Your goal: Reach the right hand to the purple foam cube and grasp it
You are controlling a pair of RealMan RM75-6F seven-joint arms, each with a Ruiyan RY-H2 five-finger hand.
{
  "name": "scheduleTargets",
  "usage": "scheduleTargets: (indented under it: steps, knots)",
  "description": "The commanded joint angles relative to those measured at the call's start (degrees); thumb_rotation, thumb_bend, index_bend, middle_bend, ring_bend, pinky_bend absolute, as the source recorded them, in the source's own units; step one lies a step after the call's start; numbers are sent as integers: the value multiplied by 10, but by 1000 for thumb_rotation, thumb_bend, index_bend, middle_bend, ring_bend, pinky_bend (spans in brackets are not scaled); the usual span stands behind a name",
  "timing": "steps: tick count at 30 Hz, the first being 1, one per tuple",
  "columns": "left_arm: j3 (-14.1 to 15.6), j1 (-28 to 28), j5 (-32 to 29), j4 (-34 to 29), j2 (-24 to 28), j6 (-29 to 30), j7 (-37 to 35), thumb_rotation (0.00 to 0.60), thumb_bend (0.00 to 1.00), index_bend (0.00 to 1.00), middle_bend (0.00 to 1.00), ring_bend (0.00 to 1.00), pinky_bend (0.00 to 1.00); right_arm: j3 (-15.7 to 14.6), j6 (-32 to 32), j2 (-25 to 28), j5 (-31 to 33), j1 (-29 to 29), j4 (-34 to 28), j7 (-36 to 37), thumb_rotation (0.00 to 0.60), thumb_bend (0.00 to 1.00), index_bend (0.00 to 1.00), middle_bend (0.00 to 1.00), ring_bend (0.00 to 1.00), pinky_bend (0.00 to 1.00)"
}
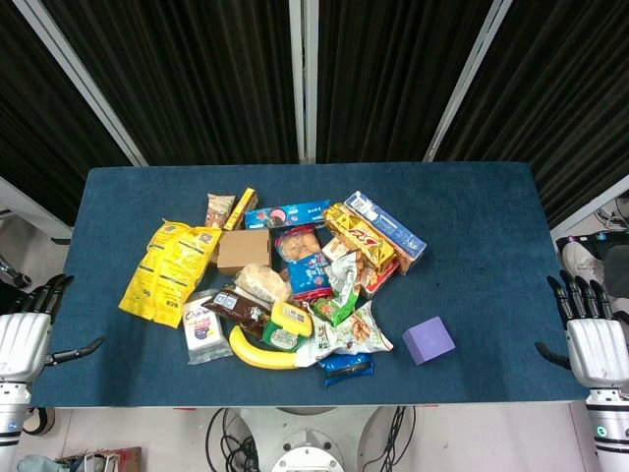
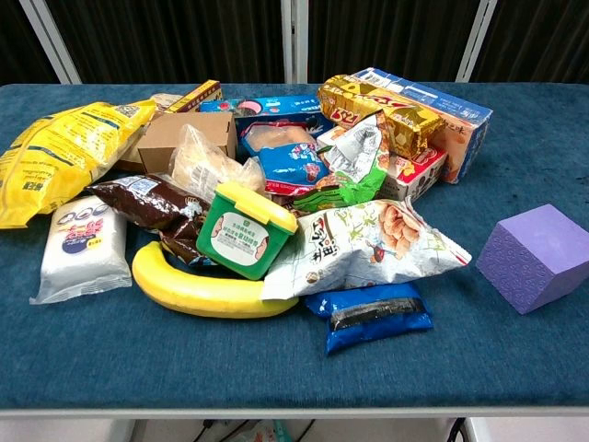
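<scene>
Right robot hand [image 1: 595, 344], seemingly open, well apart from purple foam cube [image 1: 428, 340].

Foam cube [image 1: 428, 340] alone right of snack pile, banana [image 1: 257, 353] at pile's front, table [image 1: 472, 226] beneath

Open blue cloth [image 1: 472, 236] between the right hand [image 1: 593, 344], fingers apart at the table's right edge, and the purple foam cube [image 1: 428, 340]; nothing lying across that stretch. Bare cloth also behind and in front of the cube. Crowded on the cube's left: white crinkled snack bag [image 1: 349, 337] and small dark-blue wrapped packet [image 1: 346, 367] near it but apart. Farther back, long white-and-blue cardboard box [image 1: 385, 225], well apart.
</scene>
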Motion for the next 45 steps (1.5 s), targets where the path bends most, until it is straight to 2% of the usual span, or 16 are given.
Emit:
scheduleTargets:
  steps: [1,11,18,24,31,40,43,45]
  knots:
    - [0,1,2,0,1,2,-1,284,33,95,88,157,263,0,-6,-2,5,-1,4,1,600,0,0,0,0,0]
    - [4,6,3,1,-1,5,-2,287,34,95,88,157,263,-8,-16,0,-20,11,-18,-27,600,0,0,0,0,0]
    - [2,4,4,-1,0,5,-3,285,34,95,88,158,263,-25,-49,12,-50,31,-67,-69,600,0,0,0,0,0]
    - [1,1,5,-1,-2,2,-2,284,34,95,88,157,263,-34,-102,10,-61,60,-114,-135,600,0,0,0,0,0]
    - [4,2,8,2,-7,1,-5,281,33,95,88,158,263,-35,-177,-27,-35,95,-133,-207,600,0,0,0,0,0]
    - [5,3,7,6,-7,2,-9,283,34,95,88,157,263,-34,-224,-83,-12,125,-118,-245,600,0,0,11,0,0]
    - [5,5,5,10,-9,2,-13,285,34,95,88,158,263,-35,-235,-95,-5,132,-111,-245,600,0,0,61,8,0]
    - [6,7,6,13,-10,5,-17,285,34,95,88,157,263,-36,-231,-101,-8,133,-103,-242,600,9,27,140,63,0]
